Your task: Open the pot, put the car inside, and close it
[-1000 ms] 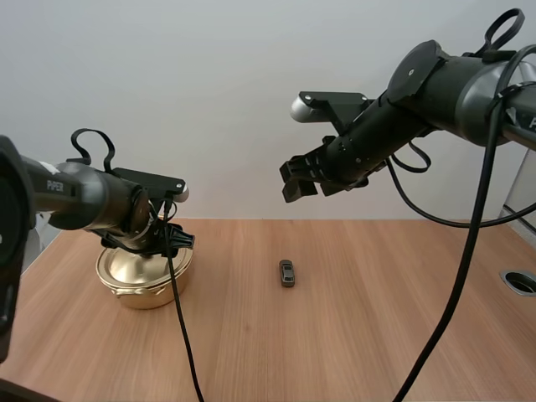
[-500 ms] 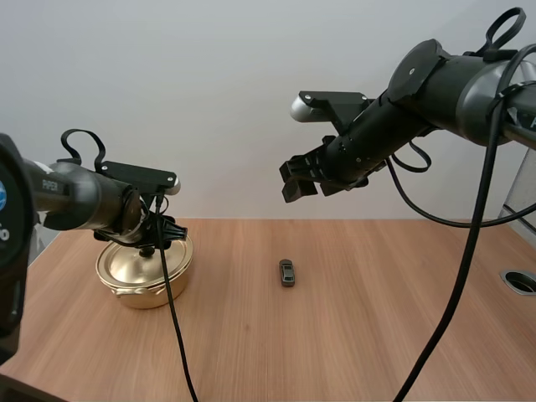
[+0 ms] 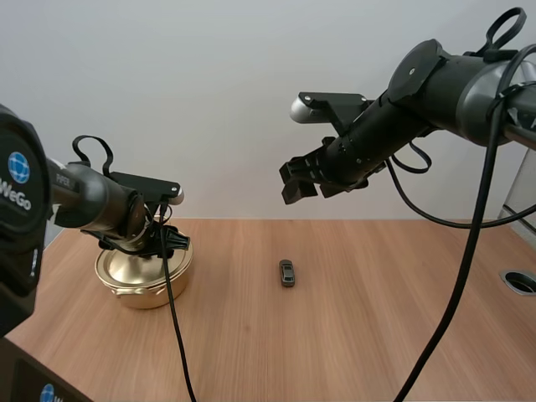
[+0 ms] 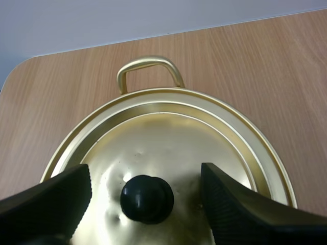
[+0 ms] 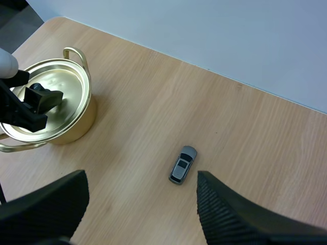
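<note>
Hovering low over the pot [image 3: 144, 286], left gripper [image 4: 145, 177] released, fingers [image 4: 56, 196] spread either side of the knob [image 4: 146, 198] on the lid [image 4: 168, 130], right arm raised high, angled down, right gripper [image 3: 295, 179] also released, above the car [image 3: 287, 273] on the counter [image 3: 377, 318], well apart from pot.

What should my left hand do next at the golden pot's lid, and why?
Probably shut the left hand on the round black knob. Its open fingers stand either side of it, and the golden metal lid is still seated on the golden pot, so the small grey toy car cannot go in yet.
</note>
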Controlling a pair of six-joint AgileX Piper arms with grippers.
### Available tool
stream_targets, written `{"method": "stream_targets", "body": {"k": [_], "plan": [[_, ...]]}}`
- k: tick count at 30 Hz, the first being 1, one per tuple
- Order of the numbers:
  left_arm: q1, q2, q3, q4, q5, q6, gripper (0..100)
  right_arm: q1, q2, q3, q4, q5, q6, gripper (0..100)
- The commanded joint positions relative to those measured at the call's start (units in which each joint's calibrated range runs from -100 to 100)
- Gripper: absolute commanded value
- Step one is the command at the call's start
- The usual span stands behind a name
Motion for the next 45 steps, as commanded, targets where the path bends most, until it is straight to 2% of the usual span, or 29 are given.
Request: {"method": "stream_targets", "body": {"k": [1, 3, 4, 5, 12, 17, 23, 29, 34, 41, 45], "plan": [[0.01, 0.14, -0.04, 0.08, 0.69, 0.07, 71, 0.02, -0.04, -0.08, 0.06, 0.08, 0.01, 100], [0.01, 0.14, -0.04, -0.24, 0.77, -0.29, 35, 0.02, -0.04, -0.08, 0.06, 0.08, 0.01, 100], [0.01, 0.14, -0.04, -0.35, 0.77, -0.87, 12, 0.02, -0.04, -0.08, 0.06, 0.08, 0.01, 100], [0.01, 0.14, -0.04, -0.35, 0.77, -1.27, 0, 0.02, -0.04, -0.08, 0.06, 0.08, 0.01, 100], [0.01, -0.86, -0.38, 0.09, -5.34, -1.19, 0, 0.02, -0.04, -0.08, 0.06, 0.08, 0.01, 100], [0.01, -6.41, -5.77, 0.09, -3.22, -1.19, 0, 0.02, -0.04, -0.08, 0.06, -0.48, 0.01, 100], [0.01, -18.12, -15.74, -0.14, 14.83, -1.19, 0, 0.02, 1.57, -0.08, 0.75, -3.51, 0.01, 100], [0.01, -32.82, -22.13, -0.84, 28.18, -0.6, 0, 0.7, 8.46, -0.08, 4.63, -3.75, -4.81, 100], [0.01, -43.58, -22.82, -6.9, 35.47, 5.91, 0, 2.06, 14.45, -0.08, 4.87, -3.82, -5.59, 100], [0.01, -52.73, -22.82, -13.4, 51.68, 9.5, 0, 2.06, 19.66, -0.08, 2.42, -12.26, -5.48, 100], [0.01, -56.89, -22.82, -15.35, 56.0, 10.65, 0, 2.06, 21.21, -0.08, 1.27, -13.12, -5.48, 100]]}}
